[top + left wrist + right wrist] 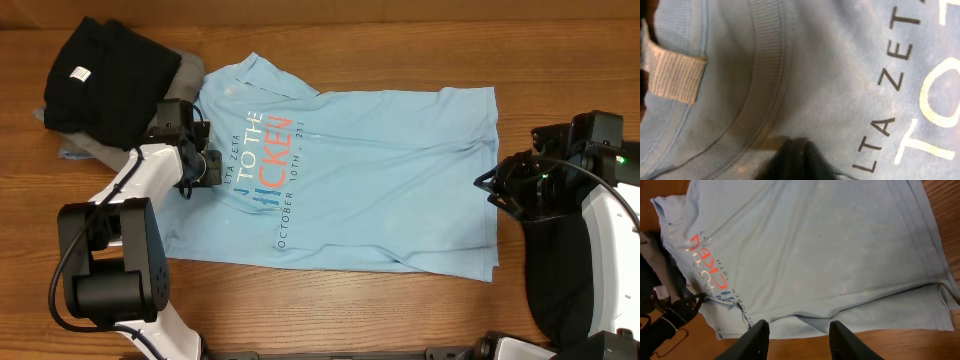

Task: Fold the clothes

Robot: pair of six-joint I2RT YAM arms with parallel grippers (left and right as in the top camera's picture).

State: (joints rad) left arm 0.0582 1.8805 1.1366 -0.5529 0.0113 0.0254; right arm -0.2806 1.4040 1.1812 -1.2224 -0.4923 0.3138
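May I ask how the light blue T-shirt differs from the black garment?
The light blue T-shirt lies spread flat mid-table; the black garment sits bunched in a heap. The T-shirt carries printed lettering; the black garment shows only a small white tag. Both are soft fabric.

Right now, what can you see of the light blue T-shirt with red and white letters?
The soft light blue short-sleeved T-shirt lies spread flat, front up, on the wooden table, collar at the robot's left, hem at its right. It looks slightly wrinkled, with a ribbed collar and a neck label inside. The left gripper is shut on the fabric beside the collar.
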